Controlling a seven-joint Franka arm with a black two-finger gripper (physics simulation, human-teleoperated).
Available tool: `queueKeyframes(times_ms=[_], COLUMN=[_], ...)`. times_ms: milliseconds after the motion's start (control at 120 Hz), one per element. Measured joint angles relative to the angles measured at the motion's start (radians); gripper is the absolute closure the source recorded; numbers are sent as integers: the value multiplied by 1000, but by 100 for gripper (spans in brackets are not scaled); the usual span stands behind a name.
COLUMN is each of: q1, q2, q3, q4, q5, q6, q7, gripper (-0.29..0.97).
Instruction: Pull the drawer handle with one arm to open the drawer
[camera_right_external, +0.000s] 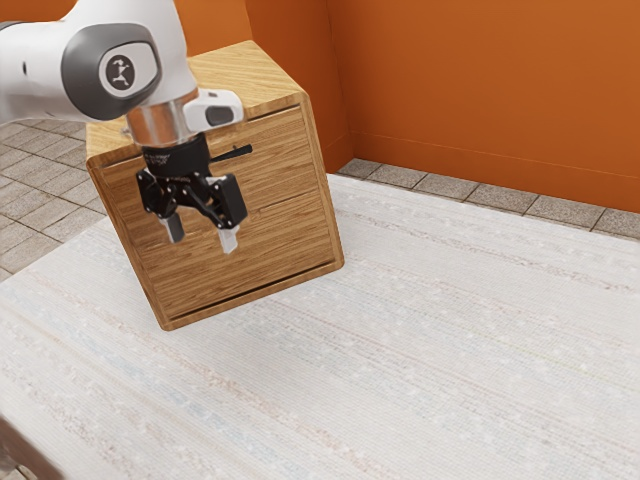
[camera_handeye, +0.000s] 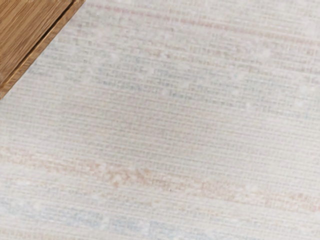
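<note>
In front of the cabinet (camera_right_external: 250, 75), the claw (camera_right_external: 202, 237) hangs with fingers spread, gripping nothing, tips pointing down at the bench (camera_right_external: 450, 330). The drawer (camera_right_external: 285, 210) sits flush in the cabinet's face, shut by the look of it. Its dark handle (camera_right_external: 238, 152) runs near the cabinet's top edge, above the fingertips. Nothing is pulled yet: reach, grip and pull all remain, I'd say.

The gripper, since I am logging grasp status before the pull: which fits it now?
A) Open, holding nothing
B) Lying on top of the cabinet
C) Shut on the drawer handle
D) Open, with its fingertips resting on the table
A: in the exterior view the gripper has its fingers spread with nothing between them, seen against the cabinet front, lower than the black handle.
</note>
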Motion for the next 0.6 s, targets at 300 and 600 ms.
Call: queueKeyframes(times_ms=[300, 600], q1=[-13, 29], q2=[-61, -60], q3=[0, -37], q4=[47, 120], q5=[4, 62], q6=[14, 72], q7=[2, 104], gripper=[0, 0])
